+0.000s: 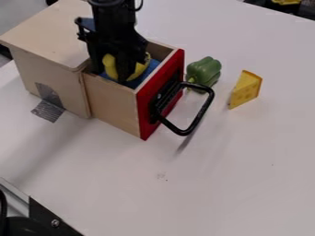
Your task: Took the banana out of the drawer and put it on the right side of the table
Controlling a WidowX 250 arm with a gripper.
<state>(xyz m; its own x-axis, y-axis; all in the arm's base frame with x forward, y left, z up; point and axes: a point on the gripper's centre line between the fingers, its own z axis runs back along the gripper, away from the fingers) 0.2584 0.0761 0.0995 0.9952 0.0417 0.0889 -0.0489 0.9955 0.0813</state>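
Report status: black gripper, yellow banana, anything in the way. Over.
Gripper down in open, red-fronted wooden drawer. Banana inside, at gripper; hold unconfirmed. Possible obstacles rightward: black loop handle, green bell pepper, yellow cheese wedge.

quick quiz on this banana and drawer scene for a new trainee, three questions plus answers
1. True or false: the drawer stands open.
2. Name the vegetable between the drawer and the cheese wedge.
3. Where is the banana? a) beyond the cheese wedge, b) at the drawer's opening, by the gripper, c) on the floor.

Key: 1 true; 2 green bell pepper; 3 b.
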